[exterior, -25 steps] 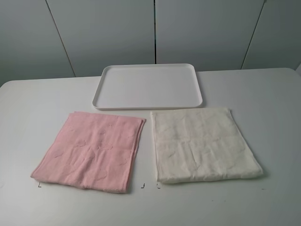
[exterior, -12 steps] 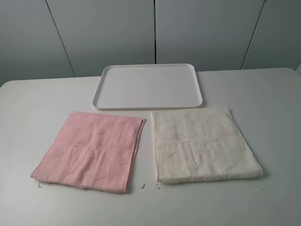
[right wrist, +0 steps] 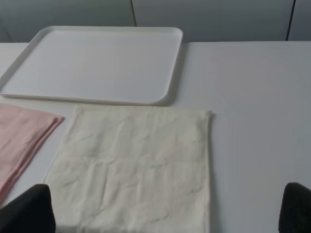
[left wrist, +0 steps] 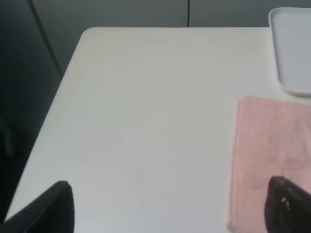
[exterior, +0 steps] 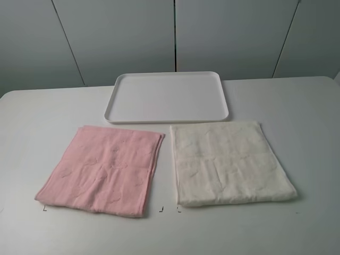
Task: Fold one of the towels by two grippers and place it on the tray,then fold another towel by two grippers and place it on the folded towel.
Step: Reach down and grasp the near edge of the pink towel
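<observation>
Lying flat near the table's [exterior: 297, 106] front edge, the pink towel [exterior: 101, 170] is on the left and the cream-white towel [exterior: 231, 162] just beside it on the right, a narrow gap between them. Behind them, toward the far edge, sits the white tray [exterior: 167, 95]. The left gripper [left wrist: 172, 208] and right gripper [right wrist: 163, 211] both hover spread wide, holding nothing

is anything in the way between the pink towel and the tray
Nothing visible. The pink towel lies flat just in front of the tray, with only a strip of bare table between them. The cream towel lies beside it, off that path.
</observation>
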`<state>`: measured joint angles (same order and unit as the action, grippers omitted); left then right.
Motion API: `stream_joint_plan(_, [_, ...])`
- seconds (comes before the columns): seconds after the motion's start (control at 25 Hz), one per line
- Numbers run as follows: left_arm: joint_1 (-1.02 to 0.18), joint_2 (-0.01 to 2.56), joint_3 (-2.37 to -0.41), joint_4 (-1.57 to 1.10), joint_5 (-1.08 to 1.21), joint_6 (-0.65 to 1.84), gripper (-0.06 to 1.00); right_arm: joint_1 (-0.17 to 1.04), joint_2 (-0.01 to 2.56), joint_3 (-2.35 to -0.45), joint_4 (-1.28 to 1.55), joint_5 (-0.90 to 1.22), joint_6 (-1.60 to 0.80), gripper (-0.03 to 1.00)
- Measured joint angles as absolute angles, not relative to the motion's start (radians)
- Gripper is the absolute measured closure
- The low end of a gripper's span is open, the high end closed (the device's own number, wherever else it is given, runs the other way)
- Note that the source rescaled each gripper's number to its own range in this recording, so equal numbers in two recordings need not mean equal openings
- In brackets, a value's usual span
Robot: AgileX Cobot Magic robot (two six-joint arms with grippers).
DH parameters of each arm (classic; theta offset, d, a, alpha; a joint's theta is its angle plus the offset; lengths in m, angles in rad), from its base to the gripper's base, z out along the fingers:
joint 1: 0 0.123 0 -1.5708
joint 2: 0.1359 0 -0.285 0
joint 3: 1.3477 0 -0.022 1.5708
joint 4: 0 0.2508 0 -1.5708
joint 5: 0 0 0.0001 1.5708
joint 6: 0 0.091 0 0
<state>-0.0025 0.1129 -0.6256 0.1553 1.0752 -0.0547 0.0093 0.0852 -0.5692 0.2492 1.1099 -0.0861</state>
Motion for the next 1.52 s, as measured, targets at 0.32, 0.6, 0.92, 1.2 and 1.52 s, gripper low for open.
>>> stream_joint_plan(0.32, [-0.003, 0.483, -0.875, 0.135, 1.122, 0.255, -0.06, 0.009, 0.425, -0.656, 0.337, 1.103, -0.279, -0.03])
stream_joint_plan(0.6, [-0.003, 0.824, -0.915, 0.113, 1.079, 0.714, -0.06, 0.009, 0.687, -0.672, 0.574, 1.012, -0.569, -0.03])
stream_joint_plan(0.92, [-0.036, 1.14, -0.904, 0.085, 1.031, 1.141, -0.06, 0.009, 0.9, -0.672, 0.801, 0.969, -0.842, -0.03])
stream_joint_plan(1.2, [-0.122, 1.383, -0.853, 0.075, 0.992, 1.331, -0.06, 0.086, 0.937, -0.672, 0.8, 0.905, -0.902, -0.03])
stream_joint_plan(1.52, [-0.124, 1.497, -0.712, 0.059, 0.785, 1.501, -0.06, 0.157, 0.937, -0.672, 0.761, 0.888, -0.904, -0.03])
